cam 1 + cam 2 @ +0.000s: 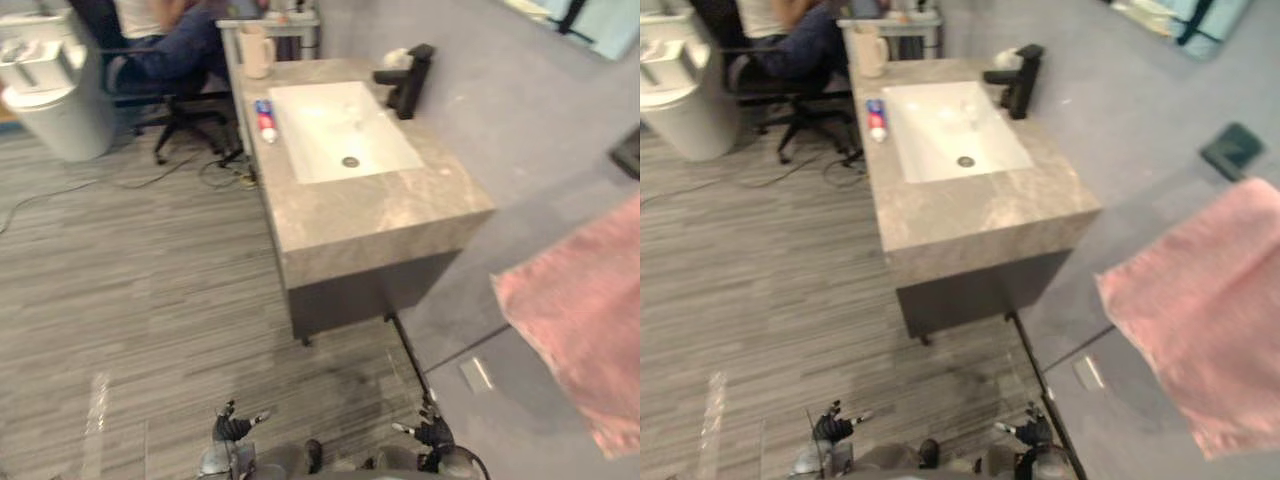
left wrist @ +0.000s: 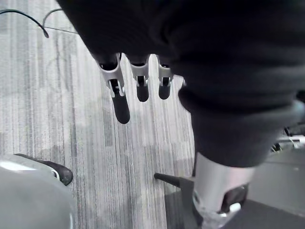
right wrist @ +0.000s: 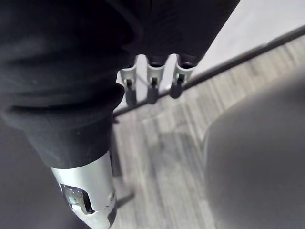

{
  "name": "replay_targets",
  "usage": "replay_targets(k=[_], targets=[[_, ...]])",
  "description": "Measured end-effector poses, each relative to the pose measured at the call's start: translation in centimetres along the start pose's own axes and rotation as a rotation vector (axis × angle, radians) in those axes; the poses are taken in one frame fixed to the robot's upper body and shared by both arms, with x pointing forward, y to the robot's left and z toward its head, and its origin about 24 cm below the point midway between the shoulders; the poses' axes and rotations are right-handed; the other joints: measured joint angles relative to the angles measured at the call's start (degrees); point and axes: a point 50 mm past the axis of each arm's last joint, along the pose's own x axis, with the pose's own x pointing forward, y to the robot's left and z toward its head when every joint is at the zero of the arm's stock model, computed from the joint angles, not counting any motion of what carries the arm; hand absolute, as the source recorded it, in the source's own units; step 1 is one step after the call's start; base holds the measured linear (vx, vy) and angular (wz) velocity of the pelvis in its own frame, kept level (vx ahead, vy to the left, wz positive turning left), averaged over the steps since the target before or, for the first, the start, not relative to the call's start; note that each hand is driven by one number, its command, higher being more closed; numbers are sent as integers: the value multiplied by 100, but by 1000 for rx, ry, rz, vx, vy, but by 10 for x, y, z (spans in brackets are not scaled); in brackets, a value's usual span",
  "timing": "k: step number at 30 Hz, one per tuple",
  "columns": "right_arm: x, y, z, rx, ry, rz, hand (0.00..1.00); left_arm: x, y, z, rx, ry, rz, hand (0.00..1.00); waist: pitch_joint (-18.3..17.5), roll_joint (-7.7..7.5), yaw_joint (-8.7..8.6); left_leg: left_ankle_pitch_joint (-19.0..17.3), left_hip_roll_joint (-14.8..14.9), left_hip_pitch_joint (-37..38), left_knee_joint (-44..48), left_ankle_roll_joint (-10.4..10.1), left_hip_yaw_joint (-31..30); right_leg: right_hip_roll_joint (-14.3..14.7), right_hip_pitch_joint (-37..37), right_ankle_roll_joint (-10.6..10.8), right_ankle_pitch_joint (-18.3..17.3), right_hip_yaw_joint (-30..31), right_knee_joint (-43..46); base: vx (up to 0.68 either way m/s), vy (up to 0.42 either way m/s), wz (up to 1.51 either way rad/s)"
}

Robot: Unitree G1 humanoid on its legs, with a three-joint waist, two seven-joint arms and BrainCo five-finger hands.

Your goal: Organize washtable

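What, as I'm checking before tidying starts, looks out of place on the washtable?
The tube lies flat on the counter along the basin's left edge, not standing in the cup at the far end. Nothing looks spilled or damaged.

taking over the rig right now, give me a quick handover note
Left hand: open, empty, low over the floor.
Right hand: open, empty, also low.
Toothpaste tube lies on the washtable, left of the basin; cream cup stands at the far end; pink towel hangs to the right.
Done: nothing apparent. Left: approach and tidy all of it.
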Motion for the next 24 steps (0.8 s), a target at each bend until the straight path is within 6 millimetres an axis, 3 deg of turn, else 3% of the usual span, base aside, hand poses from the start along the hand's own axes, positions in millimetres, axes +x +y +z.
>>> replay_targets(k=[2, 3, 5, 7, 8, 11, 12, 14, 16, 20, 24], targets=[[1, 5, 4, 10, -9, 6, 0, 0, -1, 2, 0, -9, -3, 0, -9, -55, 7, 89, -72, -159, 24, -143, 57, -65, 97, -118, 477, -298, -458, 117, -107, 111], [2, 6, 6, 14, -13, 6, 0, 0, -5, 2, -5, -8, -10, 0, 42, 60, -1, -1, 18, -182, 12, -151, 284, -138, 167, -138, 534, -513, -535, 66, -48, 118], [6, 3, 17, 5, -37, -13, 0, -2, -11, -1, -16, 1, -22, 0, 201, 334, -146, -286, 788, -257, 284, -338, 2208, -157, 417, -170, 523, -1137, -501, 69, -66, 128], [7, 5, 23, 4, -56, -10, 0, -3, -11, -3, -9, 7, -24, 0, 201, 370, -229, -268, 1124, -202, 390, -281, 3406, -188, 540, -233, 465, -1428, -248, 7, -40, 98], [7, 5, 25, 6, -66, -9, 0, -3, -10, -3, -1, 4, -24, 0, 170, 354, -277, -201, 1166, -156, 452, -189, 3637, -212, 590, -244, 422, -1500, -115, 12, -1, 105], [9, 6, 28, 10, -71, -8, 0, -2, -2, -2, 53, -2, -22, 0, 12, 56, -297, 47, 901, -20, -328, -215, 3535, -217, 749, -220, 375, -1650, -594, 46, -31, 71], [10, 3, 28, 20, -61, -17, 0, 0, 0, -2, 85, 2, -28, 0, -1, 8, -319, 336, 755, 130, -876, -185, 3493, -196, 841, -154, 471, -1705, -908, -31, -29, 37], [11, -4, 16, 14, -6, -34, 0, 0, -2, -5, 103, 21, -40, 0, 4, 64, -325, 786, 618, 474, -1644, -244, 3372, -113, 1023, -118, 685, -1748, -1230, -74, -33, 24], [10, -7, 7, 2, 30, -39, 0, -1, -4, -8, 112, 32, -46, 0, 16, 132, -339, 991, 596, 754, -2040, -244, 3270, -37, 1177, -142, 784, -1741, -1322, -86, -55, 6], [10, -10, 4, -2, 43, -43, 0, -2, -2, -14, 121, 57, -47, 0, 13, 149, -484, 1103, 599, 847, -2200, -153, 3111, 18, 1257, -139, 812, -1735, -1357, -89, -51, 6], [11, -11, 2, -14, 62, -41, 0, -2, -1, -14, 119, 58, -47, 0, 40, 182, -475, 1172, 592, 826, -2212, -47, 3046, 59, 1282, -140, 804, -1607, -1452, -170, -10, 1]])
